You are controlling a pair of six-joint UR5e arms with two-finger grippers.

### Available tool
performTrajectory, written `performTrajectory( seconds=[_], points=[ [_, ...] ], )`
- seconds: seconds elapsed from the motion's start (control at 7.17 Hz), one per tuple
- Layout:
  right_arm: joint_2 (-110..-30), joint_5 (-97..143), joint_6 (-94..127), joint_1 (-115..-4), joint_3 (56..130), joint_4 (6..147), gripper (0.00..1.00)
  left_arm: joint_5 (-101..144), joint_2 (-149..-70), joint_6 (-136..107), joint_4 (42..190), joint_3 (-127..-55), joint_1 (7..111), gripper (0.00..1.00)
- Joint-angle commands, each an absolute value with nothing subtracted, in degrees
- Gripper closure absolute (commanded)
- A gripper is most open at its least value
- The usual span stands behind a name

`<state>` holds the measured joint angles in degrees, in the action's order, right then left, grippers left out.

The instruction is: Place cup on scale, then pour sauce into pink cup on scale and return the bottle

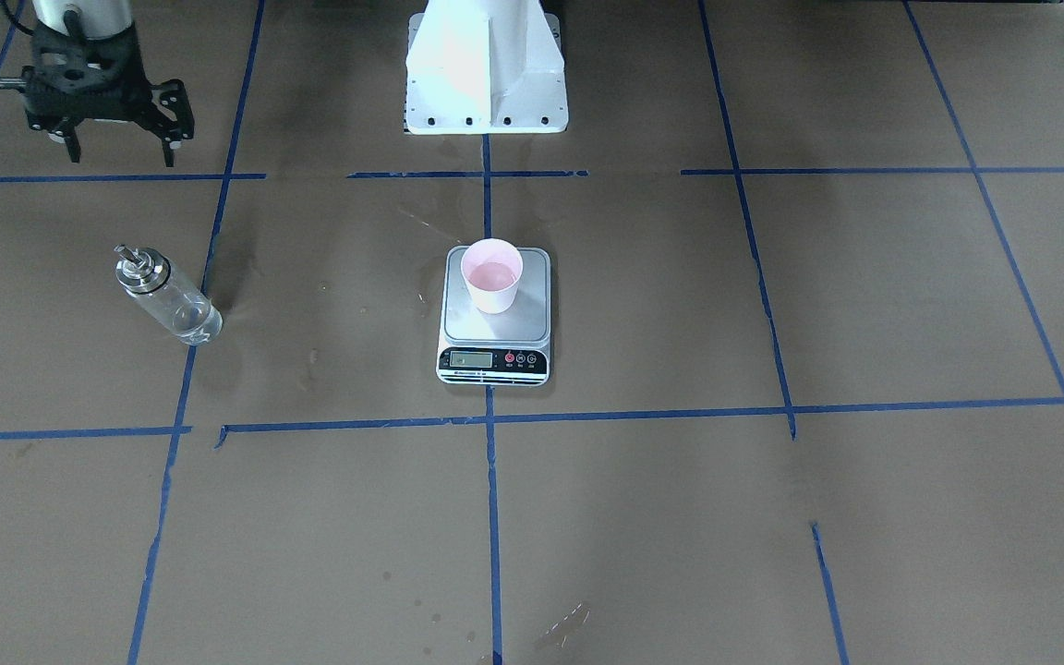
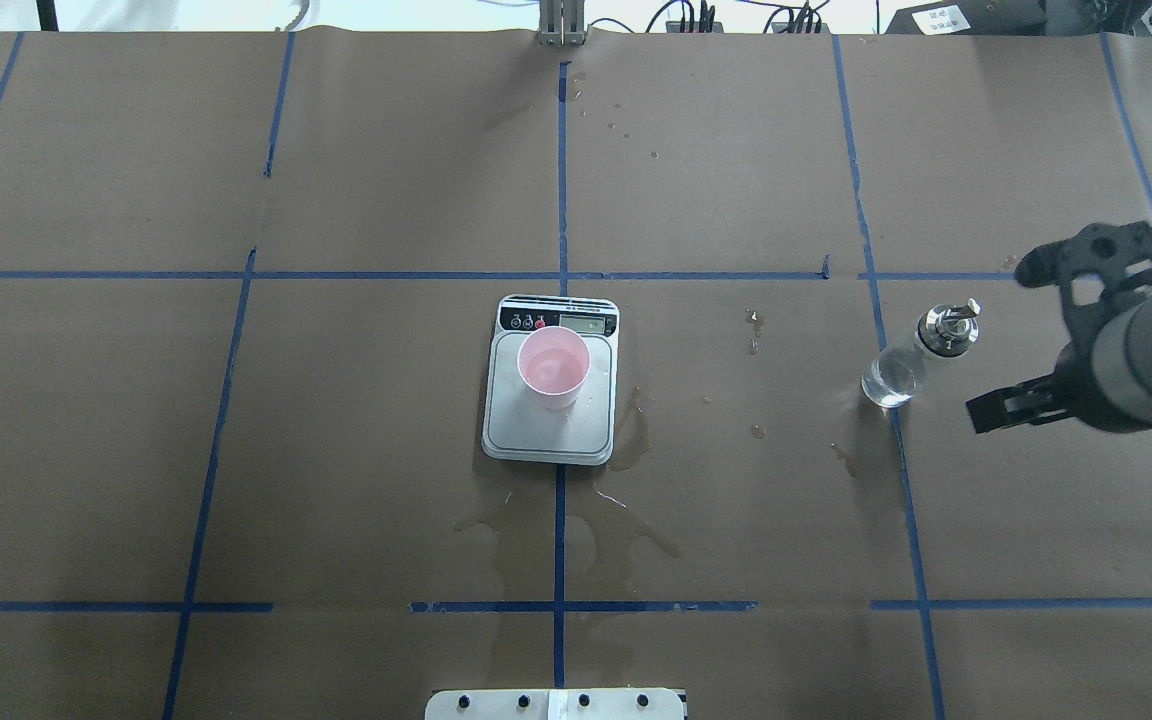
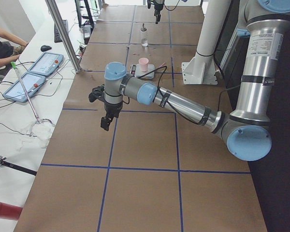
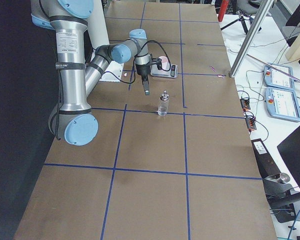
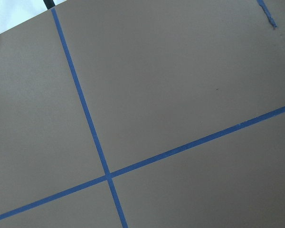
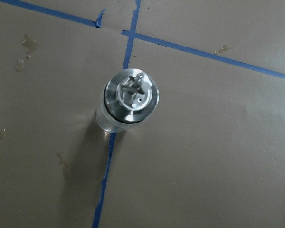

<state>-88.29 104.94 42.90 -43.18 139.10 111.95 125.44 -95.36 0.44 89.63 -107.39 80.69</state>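
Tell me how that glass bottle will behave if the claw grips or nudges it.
The bottle stands tall and narrow with a metal collar on top, so a high nudge would probably tip it. Being cylindrical, it would likely roll once down. Its smooth glass looks rigid but probably slippery and breakable.
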Motion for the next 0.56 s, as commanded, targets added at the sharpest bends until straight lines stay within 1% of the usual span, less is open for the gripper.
performTrajectory(
  seconds=[0.0, 0.14, 0.28, 0.42],
  points=[
    [-88.59, 119.47, 18.40, -64.07, 133.37, 112.50, 0.00, 125.51, -95.36, 0.44, 89.56, -107.93, 80.68, 0.00],
    [-88.68, 125.27, 5.49, -73.12, 126.20, 111.89, 0.00, 125.59, -95.36, 0.44, 89.56, -107.93, 80.68, 0.00],
    [-88.59, 127.85, -5.95, -79.48, 119.08, 111.19, 0.00, 125.60, -95.36, 0.44, 89.56, -108.02, 80.68, 0.00],
    [-88.59, 129.10, -11.89, -83.28, 113.35, 108.40, 0.00, 125.60, -95.36, 0.53, 89.47, -108.28, 80.68, 0.00]
  ],
)
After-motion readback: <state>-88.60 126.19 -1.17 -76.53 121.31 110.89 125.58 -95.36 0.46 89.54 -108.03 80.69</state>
